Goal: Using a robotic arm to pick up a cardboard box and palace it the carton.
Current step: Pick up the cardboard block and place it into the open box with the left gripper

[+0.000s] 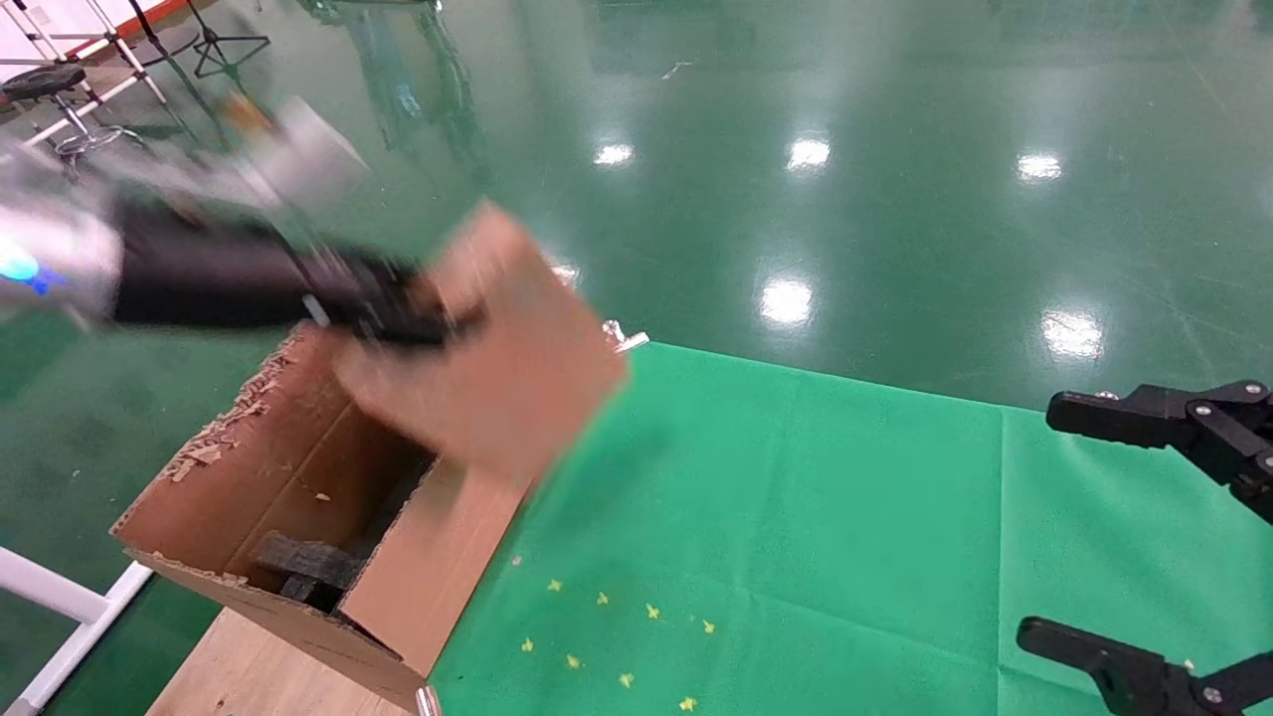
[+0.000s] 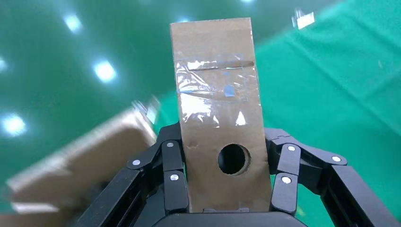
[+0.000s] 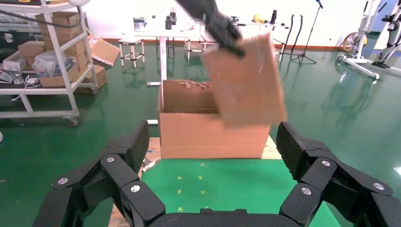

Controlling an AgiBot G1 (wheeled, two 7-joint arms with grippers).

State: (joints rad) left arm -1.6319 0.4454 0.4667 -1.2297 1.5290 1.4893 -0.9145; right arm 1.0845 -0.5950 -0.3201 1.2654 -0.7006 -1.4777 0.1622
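Note:
My left gripper [image 1: 398,308] is shut on the small reddish-brown cardboard box [image 1: 507,348] and holds it in the air over the right side of the large open carton [image 1: 269,467]. In the left wrist view the box [image 2: 217,109] sits between the two black fingers [image 2: 172,165], with clear tape and a round hole on its face. The right wrist view shows the box [image 3: 246,80] hanging above the carton [image 3: 208,135]. Black foam [image 1: 308,567] lies inside the carton. My right gripper [image 1: 1114,527] is open and empty at the right edge, over the green cloth.
The carton stands on a wooden board [image 1: 249,666] beside a green cloth [image 1: 796,537] with small yellow marks. A white frame [image 1: 60,607] lies at the lower left. Shelves with boxes [image 3: 52,56], tables and stands are far off on the green floor.

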